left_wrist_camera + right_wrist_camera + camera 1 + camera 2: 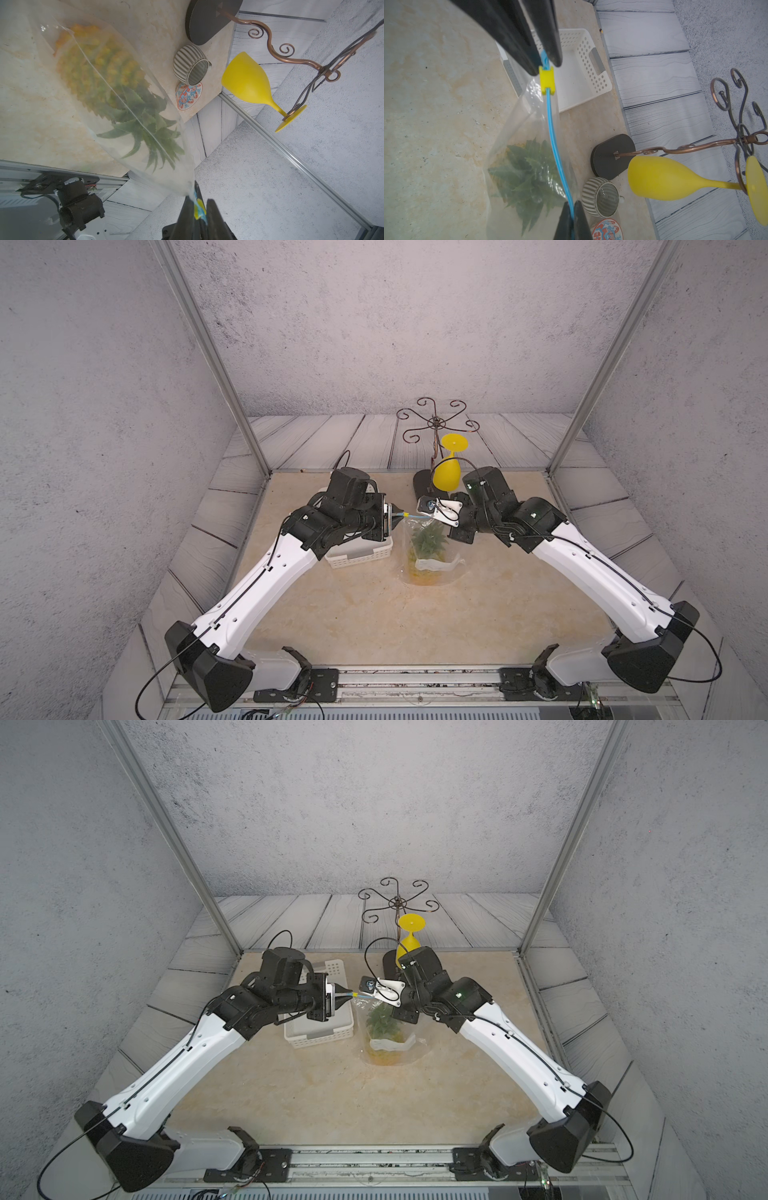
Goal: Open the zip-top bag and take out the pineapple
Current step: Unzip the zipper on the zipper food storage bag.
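zip-top bag point(525, 128): clear plastic film, glossy, creased
basket point(589, 47): white perforated plastic, smooth
goblet point(245, 81): yellow, matt to your eye
wire stand point(207, 20): coppery metal
table point(353, 614): beige stone look, matt

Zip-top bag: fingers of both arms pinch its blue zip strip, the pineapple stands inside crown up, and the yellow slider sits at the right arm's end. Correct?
One slip: the yellow slider sits at the left fingers, as the right wrist view shows; the right fingers pinch the strip's other end. The pineapple does stand crown up inside the zip-top bag.
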Available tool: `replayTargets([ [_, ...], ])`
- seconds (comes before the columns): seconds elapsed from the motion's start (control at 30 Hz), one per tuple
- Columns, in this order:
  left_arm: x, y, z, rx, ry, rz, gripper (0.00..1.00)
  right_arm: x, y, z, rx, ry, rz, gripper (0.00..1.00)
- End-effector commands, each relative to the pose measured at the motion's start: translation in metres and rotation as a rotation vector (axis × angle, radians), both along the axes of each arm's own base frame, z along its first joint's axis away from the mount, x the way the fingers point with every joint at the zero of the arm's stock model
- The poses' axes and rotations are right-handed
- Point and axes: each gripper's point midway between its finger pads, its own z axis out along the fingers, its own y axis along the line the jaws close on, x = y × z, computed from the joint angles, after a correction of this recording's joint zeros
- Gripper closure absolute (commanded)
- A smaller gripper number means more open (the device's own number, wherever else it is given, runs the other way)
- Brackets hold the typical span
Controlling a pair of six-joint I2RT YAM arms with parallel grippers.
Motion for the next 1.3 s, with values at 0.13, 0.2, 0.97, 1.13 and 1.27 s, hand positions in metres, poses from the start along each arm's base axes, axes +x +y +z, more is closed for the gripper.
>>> replayTargets([
  [0.13,-0.004,-0.001,-0.009,0.041,0.016,-0.026,0.85,-0.011,0.0,0.032,0.086,-0.045,0.011,1.0],
  [0.2,-0.005,0.0,-0.012,0.044,0.023,-0.025,0.8,-0.012,0.001,0.032,0.087,-0.045,0.015,1.0],
  [0.97,-0.006,0.007,-0.011,0.043,0.008,0.005,1.0,-0.032,0.023,0.04,0.175,-0.088,0.178,0.64],
  [1.13,-0.007,0.006,-0.004,0.035,-0.003,-0.001,1.0,-0.032,0.046,0.034,0.152,-0.103,0.252,0.63],
  [1.27,-0.007,0.006,0.0,0.027,-0.009,0.002,1.0,-0.033,0.06,0.028,0.126,-0.087,0.284,0.66],
])
